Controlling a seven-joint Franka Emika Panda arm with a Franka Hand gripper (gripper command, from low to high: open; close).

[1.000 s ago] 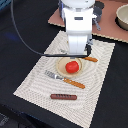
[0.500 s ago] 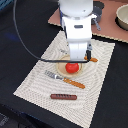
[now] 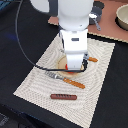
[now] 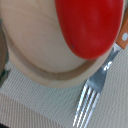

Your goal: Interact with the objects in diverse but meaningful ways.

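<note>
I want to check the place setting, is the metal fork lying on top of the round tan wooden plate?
No, the metal fork lies on the woven cream placemat beside the round tan wooden plate, whose surface carries the red round tomato.

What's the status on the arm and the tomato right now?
Claw low over plate, state open. Tomato on plate, directly below. Fork beside plate rim; sausage apart.

Red tomato (image 4: pixel 90 25) resting on round tan plate (image 4: pixel 35 55); silver fork (image 4: pixel 92 97) with orange handle just beside the plate's rim, on pale ribbed mat (image 4: pixel 30 107).
</note>
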